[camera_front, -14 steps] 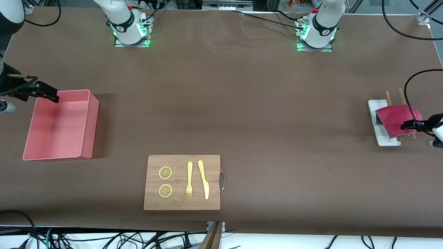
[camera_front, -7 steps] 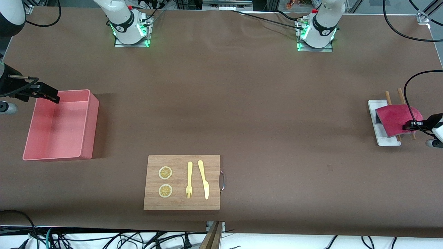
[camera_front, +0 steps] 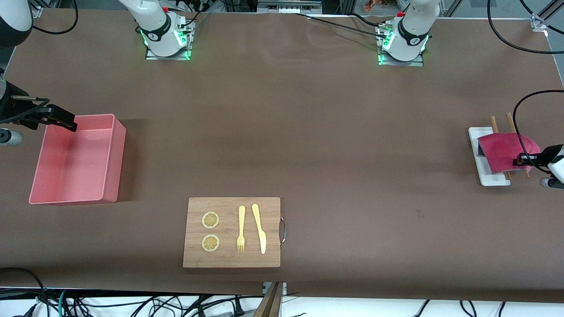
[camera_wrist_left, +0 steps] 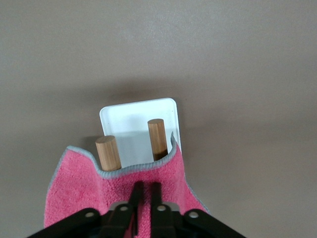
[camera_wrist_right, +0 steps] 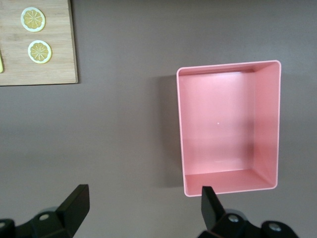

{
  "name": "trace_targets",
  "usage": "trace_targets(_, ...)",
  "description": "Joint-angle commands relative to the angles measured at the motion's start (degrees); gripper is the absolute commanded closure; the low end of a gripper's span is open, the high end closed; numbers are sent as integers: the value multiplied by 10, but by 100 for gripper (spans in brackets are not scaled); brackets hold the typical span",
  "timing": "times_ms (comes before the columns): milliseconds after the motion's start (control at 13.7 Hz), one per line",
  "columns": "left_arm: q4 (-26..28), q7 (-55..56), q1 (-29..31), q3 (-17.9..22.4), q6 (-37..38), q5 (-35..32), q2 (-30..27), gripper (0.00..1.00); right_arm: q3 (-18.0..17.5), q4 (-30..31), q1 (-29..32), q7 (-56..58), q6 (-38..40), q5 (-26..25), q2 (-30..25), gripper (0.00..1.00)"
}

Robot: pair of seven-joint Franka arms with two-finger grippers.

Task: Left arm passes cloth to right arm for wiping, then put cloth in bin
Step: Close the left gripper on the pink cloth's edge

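The crimson-pink cloth [camera_front: 500, 152] hangs over two wooden pegs [camera_wrist_left: 108, 152] on a flat white tray [camera_front: 479, 134] at the left arm's end of the table. My left gripper [camera_front: 522, 159] is shut on the cloth [camera_wrist_left: 81, 191], pinching a fold of it between its fingers [camera_wrist_left: 147, 186]. The salmon-pink bin [camera_front: 115, 158] stands empty at the right arm's end. My right gripper [camera_front: 69, 125] is open and empty, held above the bin's edge; in the right wrist view [camera_wrist_right: 143, 201] the bin [camera_wrist_right: 180, 124] lies off to one side of it.
A wooden board [camera_front: 229, 260] with a metal handle lies near the front camera, holding two lemon slices [camera_front: 210, 220], a yellow fork [camera_front: 241, 229] and a yellow knife [camera_front: 259, 228]. Cables run along the table's edges.
My left gripper's fingers have closed onto the cloth and drawn slightly toward the table's end. The right arm has barely moved.
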State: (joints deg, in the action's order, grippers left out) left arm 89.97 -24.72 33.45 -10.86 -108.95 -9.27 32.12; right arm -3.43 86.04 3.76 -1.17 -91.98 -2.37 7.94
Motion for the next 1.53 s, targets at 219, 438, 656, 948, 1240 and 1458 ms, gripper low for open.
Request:
trace_targets(219,-2,-7,3,-5,14,14,0,54,1,-10,-1,5,0,11,9,0)
trace_targets(438,-3,-7,0,-5,14,14,3,30,1,-10,-1,4,1,11,11,0)
trace_targets(656,-2,-8,1,-5,16,14,8,29,1,-9,-1,5,1,11,15,0)
trace_targets(948,-2,-7,3,-5,16,13,13,56,1,-9,-2,5,0,11,22,0)
trace_targets(1240,-2,-5,1,-4,23,12,13,71,1,-5,-3,6,7,6,35,0)
trace_targets(1458,2,1,1,-5,24,12,19,74,1,-5,-3,6,8,4,45,0)
